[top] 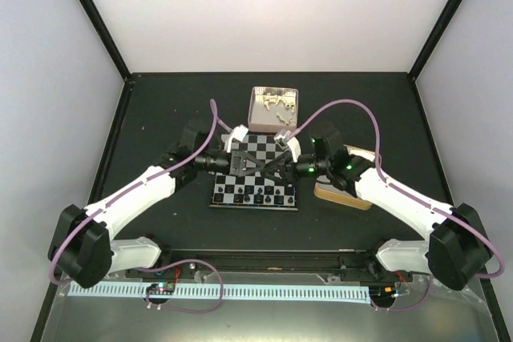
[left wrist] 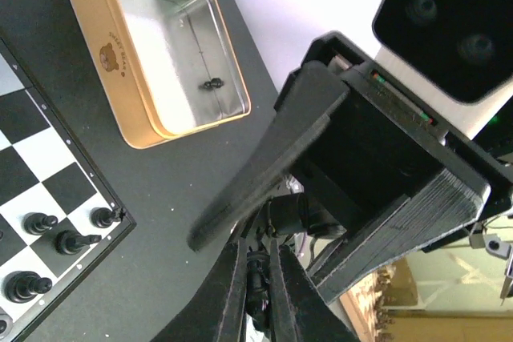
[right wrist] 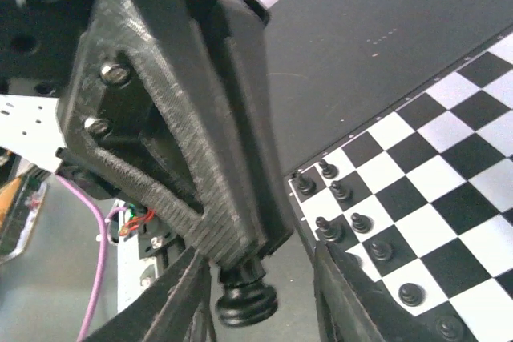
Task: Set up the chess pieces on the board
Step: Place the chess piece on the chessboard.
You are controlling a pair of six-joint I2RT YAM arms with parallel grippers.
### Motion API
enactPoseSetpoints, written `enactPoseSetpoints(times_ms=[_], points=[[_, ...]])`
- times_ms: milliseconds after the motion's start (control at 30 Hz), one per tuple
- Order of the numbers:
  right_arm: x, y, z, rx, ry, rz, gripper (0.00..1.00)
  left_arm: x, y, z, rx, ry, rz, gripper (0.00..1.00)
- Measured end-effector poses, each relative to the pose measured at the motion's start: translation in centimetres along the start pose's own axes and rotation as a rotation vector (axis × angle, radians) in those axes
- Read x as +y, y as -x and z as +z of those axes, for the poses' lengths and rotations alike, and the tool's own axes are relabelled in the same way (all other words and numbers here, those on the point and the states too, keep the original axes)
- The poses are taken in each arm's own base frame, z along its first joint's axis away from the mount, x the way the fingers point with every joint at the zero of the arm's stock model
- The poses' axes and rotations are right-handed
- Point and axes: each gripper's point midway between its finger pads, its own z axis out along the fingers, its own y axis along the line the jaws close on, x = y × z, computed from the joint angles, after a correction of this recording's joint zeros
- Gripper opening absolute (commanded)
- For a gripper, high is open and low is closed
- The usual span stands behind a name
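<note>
Over the middle of the black-and-white checked chessboard (right wrist: pixel 449 158), the left arm's fingers (left wrist: pixel 232 298) are clenched, it seems on a glossy black chess piece (right wrist: pixel 244 298). The right arm's fingers (right wrist: pixel 353 302) stand apart around it. A weak hold could drop it onto the standing black pieces (right wrist: pixel 361 222). The orange metal tin (left wrist: pixel 140 138), just right of the board, shows a bear (left wrist: pixel 107 58); its words are too small to read.

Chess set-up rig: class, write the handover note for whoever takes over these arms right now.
Left gripper: shut on a black piece, above the board.
Right gripper: open, fingers either side of that piece.
Done: a row of black pieces stands at the board's near edge.
To do: place the held piece; a stray piece is in the tan tin; the white pieces are in the pink tin.
</note>
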Motion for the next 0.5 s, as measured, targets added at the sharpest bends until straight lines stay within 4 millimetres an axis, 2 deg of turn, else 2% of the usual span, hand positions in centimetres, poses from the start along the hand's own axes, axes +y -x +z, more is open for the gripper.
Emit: enactPoseSetpoints(times_ms=[167,267,400,500], points=[[-0.9,-0.4,0.1,0.018,-0.053,0.027,0.65,0.8,-0.3,-0.1,-0.007,0.06,0.032,0.02],[-1.5,-0.4,-0.2,0.014,-0.096,0.037,0.74,1.7,-0.3,-1.0,-0.047,0.154,0.058,0.02],[-1.5,0.7,-1.6,-0.047,-0.158,0.028,0.79,2.9,0.3,-3.0,-0.13,0.309,0.106,0.01],[-2.0,1.6,-3.1,-0.119,-0.225,0.029,0.79,4.1,0.7,-4.7,-0.189,0.433,0.121,0.02]])
